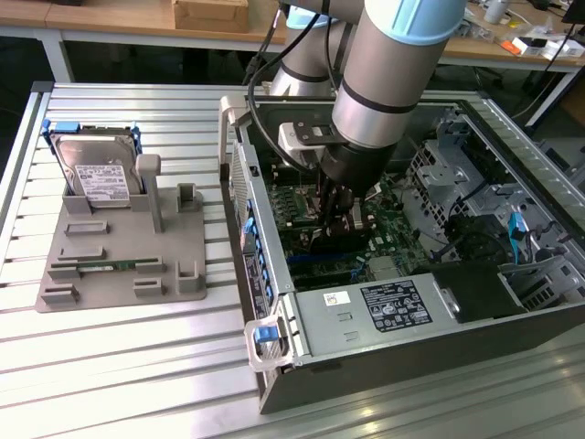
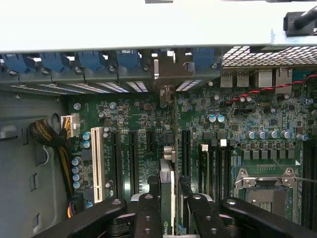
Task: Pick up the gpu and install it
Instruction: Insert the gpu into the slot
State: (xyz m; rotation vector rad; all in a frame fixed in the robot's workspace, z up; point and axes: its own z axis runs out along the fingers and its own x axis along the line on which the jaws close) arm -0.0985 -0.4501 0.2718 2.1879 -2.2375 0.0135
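1 gpu [image 2: 167,191] clamped between 2 fingers [image 2: 148,213], 1 motherboard [image 2: 247,124]

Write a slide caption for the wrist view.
The gripper holds the gpu edge-on above the motherboard slots inside the open computer case.

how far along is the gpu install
Pickup looks done: the gray holder on the table carries the hard drive but no card. In hand: the tool, down inside the open case, is closed on the gpu, held on edge over the motherboard slots. Left: whether it is fully seated can't be told.
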